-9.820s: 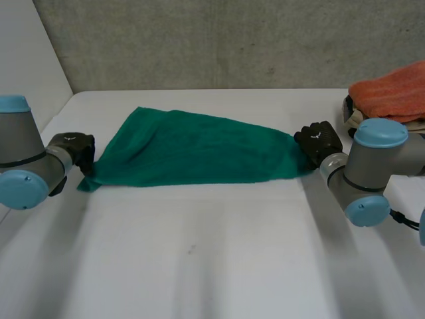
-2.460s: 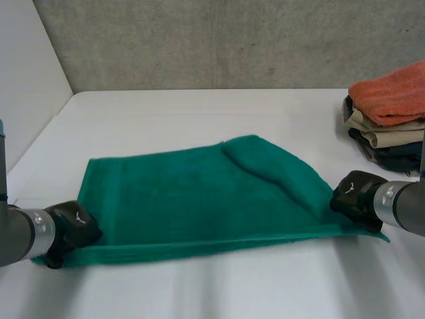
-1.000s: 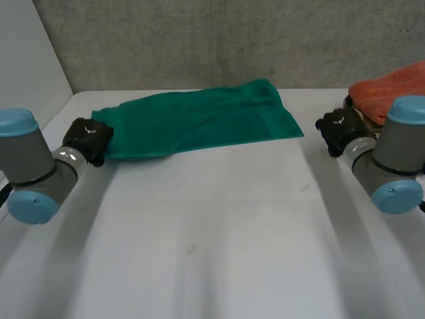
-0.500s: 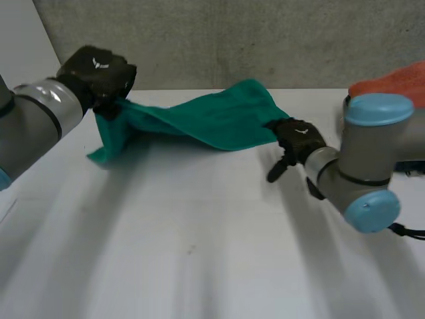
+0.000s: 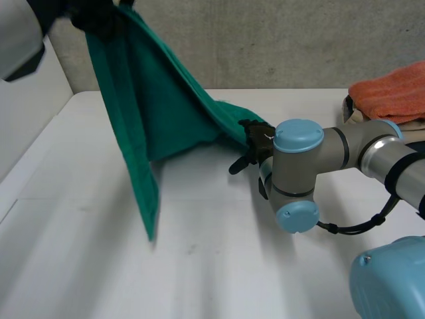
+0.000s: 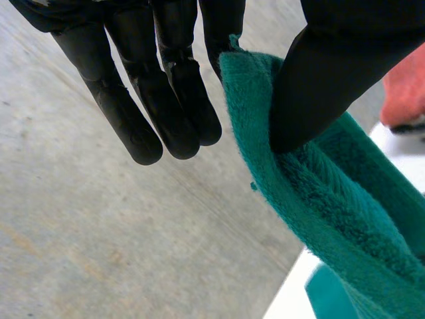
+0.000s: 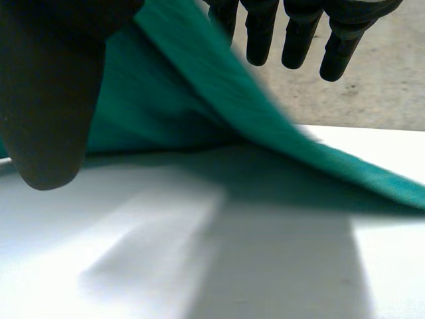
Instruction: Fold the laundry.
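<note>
High over the surface (image 5: 199,266), the left hand (image 6: 176,86) pinches a thick, doubled edge of the green towel (image 6: 299,199) between thumb and fingers. Earlier the towel lay flat near the wall. Now it hangs in a long, limp drape, sloping down to the right hand (image 5: 255,141), whose hold I cannot tell. This is probably a shake-out before the next fold. The cloth is soft, nubby terry.
</note>
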Tool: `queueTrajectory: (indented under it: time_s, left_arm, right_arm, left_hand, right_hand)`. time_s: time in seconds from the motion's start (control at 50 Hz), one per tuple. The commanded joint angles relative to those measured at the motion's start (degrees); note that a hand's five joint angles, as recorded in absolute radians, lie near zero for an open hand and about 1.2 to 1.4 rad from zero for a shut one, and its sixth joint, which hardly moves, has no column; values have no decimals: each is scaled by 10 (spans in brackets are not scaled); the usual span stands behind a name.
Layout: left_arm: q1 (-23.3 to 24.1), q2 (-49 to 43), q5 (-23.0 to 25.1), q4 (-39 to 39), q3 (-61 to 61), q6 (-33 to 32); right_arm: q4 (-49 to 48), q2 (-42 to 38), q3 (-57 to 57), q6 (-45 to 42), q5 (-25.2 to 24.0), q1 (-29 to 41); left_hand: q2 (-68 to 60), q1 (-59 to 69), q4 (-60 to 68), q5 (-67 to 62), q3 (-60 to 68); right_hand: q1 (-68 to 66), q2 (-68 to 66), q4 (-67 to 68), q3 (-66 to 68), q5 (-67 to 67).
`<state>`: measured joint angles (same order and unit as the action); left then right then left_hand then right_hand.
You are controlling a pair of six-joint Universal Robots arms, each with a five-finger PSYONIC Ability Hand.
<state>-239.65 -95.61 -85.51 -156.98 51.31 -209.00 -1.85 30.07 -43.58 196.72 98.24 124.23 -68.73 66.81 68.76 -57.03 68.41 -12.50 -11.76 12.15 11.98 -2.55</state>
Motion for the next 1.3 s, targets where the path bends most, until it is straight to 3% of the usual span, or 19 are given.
queueTrajectory:
  time_s: [0.02,0.04,0.1,0.22,0.3,0.36,0.44,0.54,0.7,0.84,0.96,1.04,1.12,1.2,1.3]
  left_arm:
    - [-4,42,-2,3,-16,34]
    - [-6,51,-1,2,-18,43]
    - [-15,66,-1,0,-18,58]
    - [-57,72,-4,-12,-15,76]
    - [-105,71,-1,-10,0,77]
    - [-151,71,6,-11,24,77]
    - [-222,67,41,-11,61,79]
    - [-277,45,82,-3,92,73]
    - [-287,-67,105,44,75,43]
    - [-256,-199,59,44,-12,32]
    - [-232,-292,17,-5,-127,3]
    - [-224,-338,-5,-100,-228,6]
    - [-225,-346,-44,-288,-302,72]
    - [-228,-325,-74,-398,-293,141]
    - [-225,-306,-62,-412,-249,181]
  right_arm:
    - [-5,-37,42,-12,25,-22]
    - [-4,-41,44,-13,20,-28]
    - [-2,-41,41,-13,-1,-36]
    - [20,-3,8,-29,-10,-65]
    - [18,92,-49,-78,-10,-112]
    - [2,184,-95,-170,-47,-156]
    - [4,310,-131,-336,-147,-208]
    - [90,386,-119,-438,-190,-248]
    - [216,359,-58,-502,-229,-253]
    - [209,252,-6,-559,-186,-229]
    - [116,171,91,-592,-150,-206]
    - [-29,127,174,-572,-127,-196]
    - [-213,105,220,-516,-67,-193]
    - [-359,128,190,-457,-37,-189]
    - [-344,160,127,-447,-67,-181]
  left_hand:
    - [-113,132,112,-130,116]
    - [-113,132,112,-130,116]
    - [-113,132,112,-130,116]
    - [-113,132,112,-130,116]
    - [-113,132,112,-130,116]
    - [-113,132,112,-130,116]
    - [-113,132,112,-130,116]
    - [-113,132,112,-130,116]
    - [-113,132,112,-130,116]
    - [-113,132,112,-130,116]
    - [-113,132,112,-130,116]
    - [-113,132,112,-130,116]
    - [-113,132,112,-130,116]
    - [-113,132,112,-130,116]
    - [-113,132,112,-130,116]
  right_hand:
    - [-156,-163,159,161,-155]
    - [-351,-359,355,357,-351]
    - [-674,-681,677,679,-673]
    - [-675,-682,679,680,-674]
    - [-675,-682,679,680,-674]
    - [-675,-682,679,680,-674]
    - [-675,-682,679,680,-674]
    - [-675,-682,679,680,-674]
    - [-675,-682,679,680,-674]
    - [-675,-682,679,680,-674]
    - [-675,-682,679,680,-674]
    - [-675,-682,679,680,-674]
    - [-675,-682,679,680,-674]
    - [-675,-682,679,680,-674]
    - [-675,-682,679,680,-674]
